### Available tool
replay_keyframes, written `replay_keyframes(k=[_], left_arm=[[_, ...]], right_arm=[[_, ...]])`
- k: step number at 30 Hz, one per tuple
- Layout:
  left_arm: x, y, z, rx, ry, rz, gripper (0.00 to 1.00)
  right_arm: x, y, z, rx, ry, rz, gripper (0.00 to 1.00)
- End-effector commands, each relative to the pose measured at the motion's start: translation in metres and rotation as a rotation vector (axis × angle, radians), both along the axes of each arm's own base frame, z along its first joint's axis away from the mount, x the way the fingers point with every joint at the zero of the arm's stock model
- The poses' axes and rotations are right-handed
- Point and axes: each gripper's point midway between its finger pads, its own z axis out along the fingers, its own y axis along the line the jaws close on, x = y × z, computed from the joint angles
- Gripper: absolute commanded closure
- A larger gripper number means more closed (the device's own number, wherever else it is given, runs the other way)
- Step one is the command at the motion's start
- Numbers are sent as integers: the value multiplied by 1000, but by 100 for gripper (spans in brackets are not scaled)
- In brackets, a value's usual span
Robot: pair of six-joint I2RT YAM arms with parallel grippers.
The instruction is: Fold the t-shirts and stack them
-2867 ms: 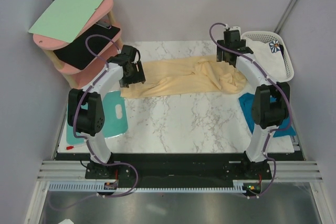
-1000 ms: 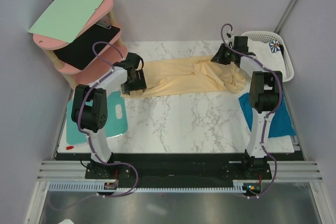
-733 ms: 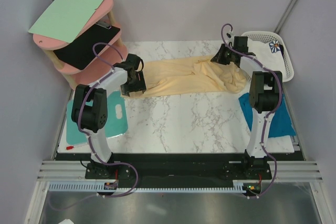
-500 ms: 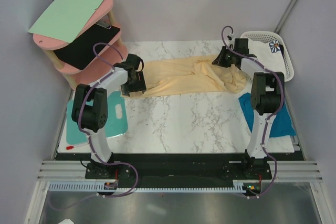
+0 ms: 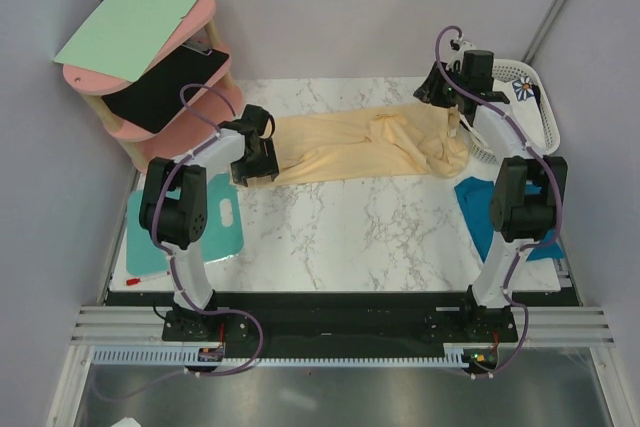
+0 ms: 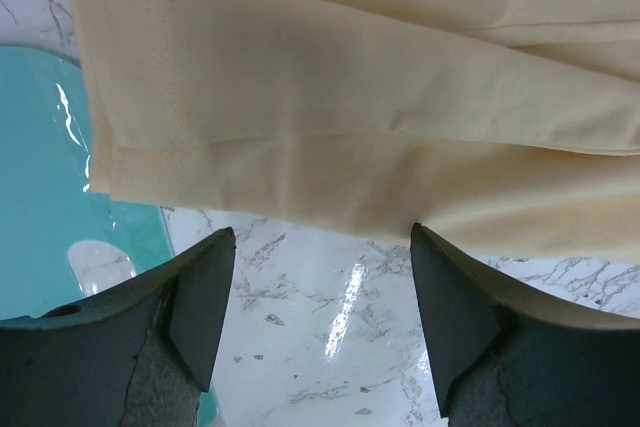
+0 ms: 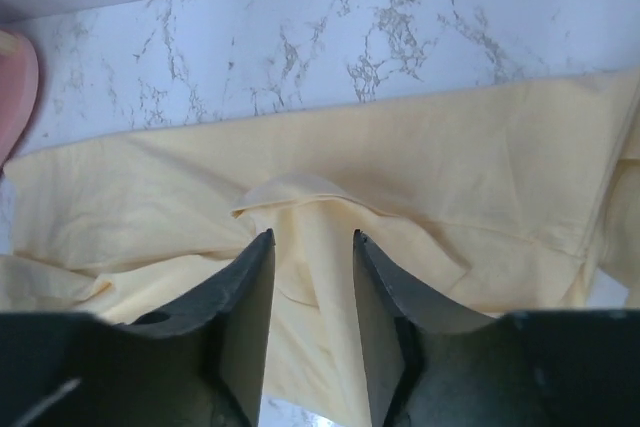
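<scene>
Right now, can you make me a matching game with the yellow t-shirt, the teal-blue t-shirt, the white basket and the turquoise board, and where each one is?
Things:
1. yellow t-shirt
2. teal-blue t-shirt
3. white basket
4. turquoise board

Places:
A. far right corner
B. left side of the table, towards the near edge
C. right edge, nearer than the basket
D. spread across the far side

Pairs: 1-D, 2-C, 3-A, 4-B
</scene>
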Motion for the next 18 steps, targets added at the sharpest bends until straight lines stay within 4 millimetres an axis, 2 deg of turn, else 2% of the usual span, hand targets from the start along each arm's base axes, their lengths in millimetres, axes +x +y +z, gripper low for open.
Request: replay_keyframes(k=[1, 3, 8, 10, 11, 12, 14, 17, 18], left_arm=[[12, -2, 7, 10, -40, -18, 21], [12, -2, 8, 12, -43, -20, 21], [11, -1, 9, 18, -45, -24, 20], [12, -1, 10, 19, -46, -28, 20], [12, -1, 10, 18, -48, -27, 20], [12, 0, 10, 20, -48, -26, 20], [12, -1, 11, 18, -48, -27, 20], [10, 2, 9, 31, -43, -23, 20], [9, 3, 8, 36, -43, -21, 20]], right_arm=[[0, 4, -44, 7, 99, 33, 45], [0, 11, -55, 35, 116, 64, 34], [-3, 9, -72, 42, 161, 45, 33], [-7, 4, -75, 30, 175, 19, 35], [-7, -11, -75, 33, 185, -19, 37], [-11, -12, -76, 37, 201, -22, 44], [-21, -15, -76, 58, 223, -31, 47], [-41, -8, -73, 76, 242, 1, 50], [-52, -7, -81, 74, 264, 5, 51]])
